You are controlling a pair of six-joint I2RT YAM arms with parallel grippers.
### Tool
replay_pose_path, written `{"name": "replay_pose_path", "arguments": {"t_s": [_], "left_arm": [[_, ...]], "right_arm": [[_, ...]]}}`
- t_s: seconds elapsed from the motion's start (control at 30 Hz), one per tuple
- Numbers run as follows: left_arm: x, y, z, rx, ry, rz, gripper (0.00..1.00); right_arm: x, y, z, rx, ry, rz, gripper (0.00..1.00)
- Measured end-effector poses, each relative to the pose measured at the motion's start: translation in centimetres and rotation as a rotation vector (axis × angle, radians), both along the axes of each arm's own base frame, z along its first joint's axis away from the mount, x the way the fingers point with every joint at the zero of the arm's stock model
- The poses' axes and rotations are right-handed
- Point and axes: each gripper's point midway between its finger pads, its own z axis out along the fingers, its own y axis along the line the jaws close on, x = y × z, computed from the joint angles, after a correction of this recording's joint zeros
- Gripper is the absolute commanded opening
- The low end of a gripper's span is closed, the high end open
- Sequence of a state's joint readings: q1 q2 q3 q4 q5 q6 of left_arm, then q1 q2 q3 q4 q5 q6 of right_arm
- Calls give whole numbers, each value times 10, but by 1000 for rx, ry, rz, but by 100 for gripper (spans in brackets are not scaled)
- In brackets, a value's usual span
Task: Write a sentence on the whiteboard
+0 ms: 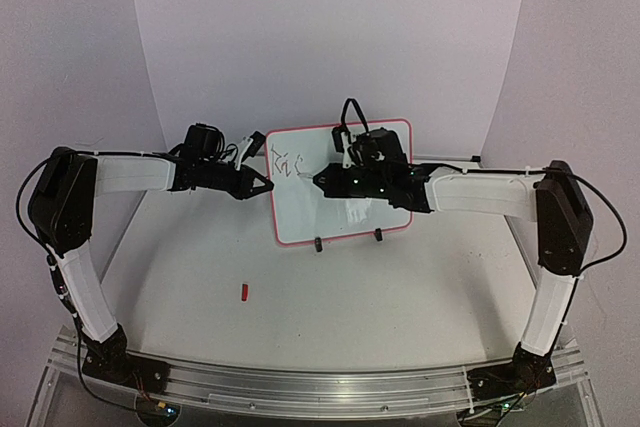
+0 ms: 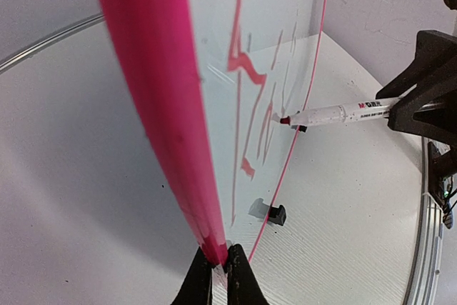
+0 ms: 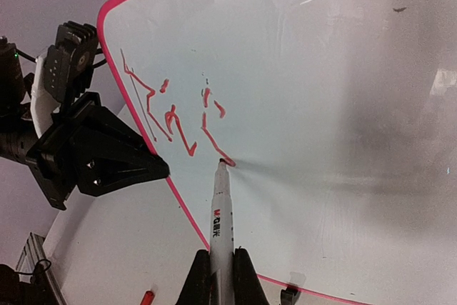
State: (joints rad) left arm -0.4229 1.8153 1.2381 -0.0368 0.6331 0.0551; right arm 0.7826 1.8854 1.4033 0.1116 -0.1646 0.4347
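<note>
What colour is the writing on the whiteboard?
The writing is pinkish red, clearest in the right wrist view.

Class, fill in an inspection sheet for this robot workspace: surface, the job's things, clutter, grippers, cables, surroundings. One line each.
Surface: white table, no spills seen.
Job's things: whiteboard with pink-red frame stands upright on two black clip feet; the sentence is only a few red strokes near the board's left edge; white marker has its tip on the board.
Clutter: one small red piece on the table, possibly a cap.
Grippers: left gripper shut on the whiteboard's frame; right gripper shut on the marker.
Cables: black cable loops above the right wrist; others run along both arms.
Surroundings: plain pale backdrop; metal rail at the near edge.
</note>
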Motion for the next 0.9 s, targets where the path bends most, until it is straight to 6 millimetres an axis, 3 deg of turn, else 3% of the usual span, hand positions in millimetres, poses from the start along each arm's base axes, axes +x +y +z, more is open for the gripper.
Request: {"name": "replay_pose_path", "arguments": {"t_s": [0.53,0.63,0.77,0.9], "left_arm": [[0,0,0,3,5,0,0],[0,0,0,4,6,0,0],[-1,0,0,4,6,-1,0],[-1,0,0,5,6,-1,0]], "right_arm": [[-4,8,1,1,-5,26,0],[-10,0,10,-2,-18,17,0],[-11,-10,40,28,-72,-4,0],[-8,-13,43,28,-79,-14,0]]}}
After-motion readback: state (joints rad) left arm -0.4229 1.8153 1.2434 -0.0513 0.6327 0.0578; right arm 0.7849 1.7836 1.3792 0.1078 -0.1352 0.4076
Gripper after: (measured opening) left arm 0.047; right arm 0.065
